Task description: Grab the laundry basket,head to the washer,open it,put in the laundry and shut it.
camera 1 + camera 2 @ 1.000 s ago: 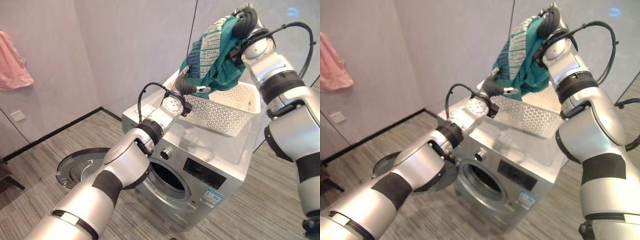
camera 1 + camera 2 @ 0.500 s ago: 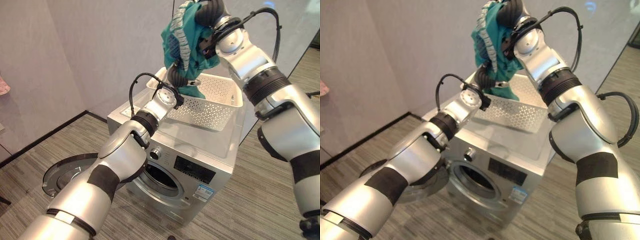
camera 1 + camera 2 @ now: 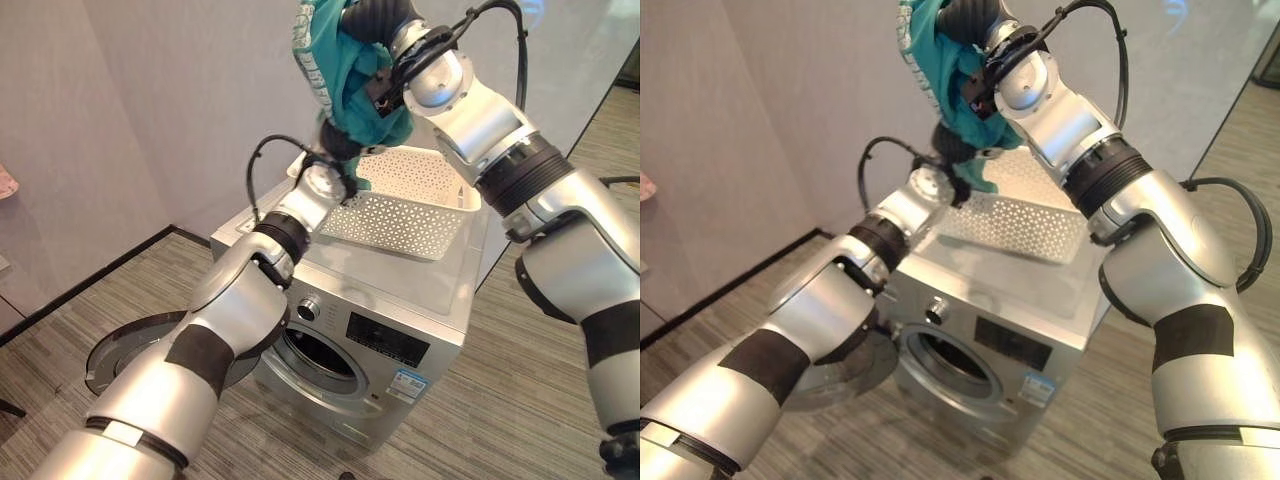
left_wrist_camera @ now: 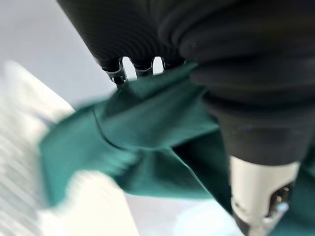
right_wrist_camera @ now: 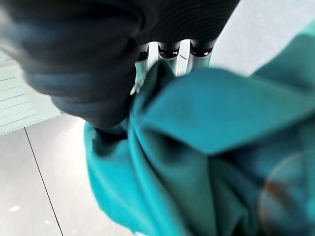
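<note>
Two hands are up high on one teal garment (image 3: 345, 70), lifted clear above the white perforated laundry basket (image 3: 400, 215) on top of the washer (image 3: 370, 320), centre frame. Right hand (image 3: 372, 18) clamps the cloth at the top edge of the frame; left hand (image 3: 338, 148) is open against its lower part just over the basket's rim. Right wrist view shows fingers (image 5: 170, 56) sunk into teal folds; left wrist view shows fingers (image 4: 140, 69) open against it. Lower left, the round washer door (image 3: 140, 345) hangs wide open over striped grey floor (image 3: 500, 400), drum mouth free. Plain grey wall (image 3: 150, 110) behind.
</note>
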Robot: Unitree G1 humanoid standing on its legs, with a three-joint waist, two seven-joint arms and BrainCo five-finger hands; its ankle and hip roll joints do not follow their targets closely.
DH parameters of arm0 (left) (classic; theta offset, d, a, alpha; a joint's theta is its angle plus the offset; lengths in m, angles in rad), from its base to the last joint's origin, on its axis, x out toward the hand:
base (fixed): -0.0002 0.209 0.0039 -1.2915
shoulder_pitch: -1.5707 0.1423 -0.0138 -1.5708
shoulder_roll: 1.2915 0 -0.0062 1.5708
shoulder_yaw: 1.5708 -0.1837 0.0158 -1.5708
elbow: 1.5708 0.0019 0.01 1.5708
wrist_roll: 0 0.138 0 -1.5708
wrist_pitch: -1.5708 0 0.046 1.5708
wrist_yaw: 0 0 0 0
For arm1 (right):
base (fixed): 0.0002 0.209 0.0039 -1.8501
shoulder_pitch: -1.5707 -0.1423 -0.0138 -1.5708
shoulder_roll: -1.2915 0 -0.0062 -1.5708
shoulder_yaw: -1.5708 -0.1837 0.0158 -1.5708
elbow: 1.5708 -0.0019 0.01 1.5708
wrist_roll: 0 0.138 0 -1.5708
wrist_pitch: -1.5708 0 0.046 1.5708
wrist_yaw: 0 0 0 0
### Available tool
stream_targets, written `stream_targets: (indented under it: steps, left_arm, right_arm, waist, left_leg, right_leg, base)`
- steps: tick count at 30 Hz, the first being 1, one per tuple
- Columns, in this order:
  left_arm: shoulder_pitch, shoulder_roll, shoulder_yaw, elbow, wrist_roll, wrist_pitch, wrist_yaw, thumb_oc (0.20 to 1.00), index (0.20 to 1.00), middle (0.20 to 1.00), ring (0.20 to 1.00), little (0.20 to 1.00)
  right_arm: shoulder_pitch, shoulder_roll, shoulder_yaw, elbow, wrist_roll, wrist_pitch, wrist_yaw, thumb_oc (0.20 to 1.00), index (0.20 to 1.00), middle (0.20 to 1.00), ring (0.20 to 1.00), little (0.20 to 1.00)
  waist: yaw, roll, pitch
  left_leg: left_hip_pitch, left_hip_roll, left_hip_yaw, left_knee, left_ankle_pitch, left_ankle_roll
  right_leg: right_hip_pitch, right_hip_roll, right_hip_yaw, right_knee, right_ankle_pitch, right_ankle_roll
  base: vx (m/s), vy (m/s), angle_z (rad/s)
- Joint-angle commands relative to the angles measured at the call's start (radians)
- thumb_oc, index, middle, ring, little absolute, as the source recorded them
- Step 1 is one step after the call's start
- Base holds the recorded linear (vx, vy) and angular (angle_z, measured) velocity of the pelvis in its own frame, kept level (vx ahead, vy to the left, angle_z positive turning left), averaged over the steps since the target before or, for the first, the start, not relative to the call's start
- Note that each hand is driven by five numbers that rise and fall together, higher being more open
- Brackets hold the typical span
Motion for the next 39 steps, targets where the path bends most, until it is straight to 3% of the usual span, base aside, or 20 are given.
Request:
stream_targets:
  steps: [1,4,11,12,14,15,23,24,25,26,33,39]
  left_arm:
    - [-0.18,0.085,0.013,0.076,-0.077,-0.121,-0.017,1.0,1.0,1.0,1.0,1.0]
    - [-0.198,0.144,0.012,0.097,-0.073,-0.143,-0.024,1.0,1.0,1.0,1.0,1.0]
    - [-0.198,0.175,0.02,0.121,-0.031,-0.169,0.009,1.0,1.0,1.0,1.0,1.0]
    - [-0.197,0.178,0.019,0.122,-0.03,-0.173,0.012,0.677,0.677,0.677,0.677,0.677]
    - [-0.196,0.18,0.021,0.123,-0.033,-0.176,0.019,0.282,0.282,0.282,0.282,0.282]
    - [-0.192,0.179,0.026,0.122,-0.039,-0.181,0.021,0.2,0.2,0.2,0.2,0.2]
    - [-0.144,0.163,0.045,0.077,-0.107,-0.218,0.006,0.2,0.2,0.2,0.2,0.2]
    - [-0.142,0.161,0.046,0.075,-0.105,-0.219,0.01,0.2,0.2,0.2,0.2,0.2]
    - [-0.137,0.155,0.051,0.074,-0.106,-0.222,0.016,0.2,0.2,0.2,0.2,0.2]
    - [-0.135,0.152,0.053,0.071,-0.107,-0.226,0.019,0.2,0.2,0.2,0.2,0.2]
    - [-0.118,0.179,0.042,0.028,-0.081,-0.247,0.032,0.2,0.2,0.2,0.2,0.2]
    - [-0.092,0.261,0.042,-0.07,-0.084,-0.279,0.035,0.2,0.2,0.2,0.2,0.2]
  right_arm:
    - [-0.209,0.004,-0.05,0.153,0.039,-0.087,-0.038,0.2,0.2,0.2,0.2,0.2]
    - [-0.203,0.036,-0.059,0.186,0.035,-0.107,-0.036,0.2,0.2,0.2,0.2,0.2]
    - [-0.189,0.055,-0.058,0.2,0.023,-0.139,-0.043,0.2,0.2,0.2,0.2,0.2]
    - [-0.189,0.057,-0.055,0.203,0.023,-0.141,-0.044,0.2,0.2,0.2,0.2,0.2]
    - [-0.186,0.06,-0.054,0.207,0.021,-0.143,-0.046,0.2,0.2,0.2,0.2,0.2]
    - [-0.183,0.061,-0.054,0.208,0.023,-0.145,-0.045,0.2,0.2,0.2,0.2,0.2]
    - [-0.151,0.069,-0.074,0.24,0.044,-0.147,-0.054,0.2,0.2,0.2,0.2,0.2]
    - [-0.148,0.071,-0.079,0.243,0.049,-0.147,-0.055,0.335,0.335,0.335,0.335,0.335]
    - [-0.145,0.072,-0.083,0.25,0.058,-0.148,-0.057,0.805,0.805,0.805,0.805,0.805]
    - [-0.143,0.073,-0.083,0.257,0.065,-0.148,-0.056,1.0,1.0,1.0,1.0,1.0]
    - [-0.109,0.048,-0.104,0.234,0.109,-0.167,-0.063,1.0,1.0,1.0,1.0,1.0]
    - [-0.03,-0.05,-0.192,0.162,0.308,-0.221,-0.031,1.0,1.0,1.0,1.0,1.0]
  waist:
    - [-0.004,-0.012,0.024]
    - [-0.022,-0.003,0.019]
    - [-0.038,0.001,0.014]
    - [-0.039,0.001,0.014]
    - [-0.04,0.001,0.015]
    - [-0.04,0.001,0.015]
    - [-0.028,-0.002,0.017]
    - [-0.028,-0.003,0.017]
    - [-0.027,-0.005,0.017]
    - [-0.027,-0.006,0.016]
    - [-0.024,-0.005,0.018]
    - [-0.01,0.0,0.023]
  left_leg:
    - [0.1,0.052,0.009,0.005,-0.038,-0.039]
    - [0.11,0.058,0.028,0.005,-0.033,-0.047]
    - [0.115,0.062,0.038,0.005,-0.028,-0.051]
    - [0.115,0.062,0.038,0.005,-0.029,-0.051]
    - [0.116,0.062,0.039,0.005,-0.029,-0.051]
    - [0.116,0.062,0.038,0.005,-0.029,-0.052]
    - [0.112,0.059,0.03,0.005,-0.04,-0.049]
    - [0.112,0.058,0.029,0.005,-0.041,-0.049]
    - [0.111,0.057,0.028,0.005,-0.043,-0.048]
    - [0.11,0.057,0.027,0.005,-0.044,-0.048]
    - [0.108,0.051,0.023,0.005,-0.058,-0.042]
    - [0.104,0.045,0.017,0.005,-0.072,-0.036]
  right_leg:
    - [0.107,-0.02,-0.017,0.007,-0.157,0.044]
    - [0.104,-0.015,-0.004,0.007,-0.155,0.046]
    - [0.105,-0.012,0.004,0.007,-0.154,0.045]
    - [0.104,-0.012,0.003,0.007,-0.154,0.045]
    - [0.105,-0.013,0.002,0.007,-0.154,0.045]
    - [0.106,-0.013,0.001,0.007,-0.154,0.045]
    - [0.11,-0.018,-0.017,0.007,-0.157,0.046]
    - [0.11,-0.018,-0.018,0.007,-0.158,0.046]
    - [0.11,-0.019,-0.018,0.007,-0.157,0.047]
    - [0.11,-0.019,-0.019,0.007,-0.157,0.047]
    - [0.111,-0.026,-0.023,0.008,-0.155,0.048]
    - [0.11,-0.034,-0.034,0.011,-0.156,0.052]
  base:
    - [0.02,-0.018,-0.11]
    - [0.02,-0.016,-0.18]
    - [0.01,-0.01,-0.09]
    - [0.0,-0.008,-0.03]
    - [0.0,0.0,0.0]
    - [0.0,0.0,0.0]
    - [0.0,0.0,0.0]
    - [0.0,0.0,0.0]
    - [0.0,0.0,0.0]
    - [0.0,0.0,0.0]
    - [0.0,0.0,0.0]
    - [-0.01,0.011,0.01]
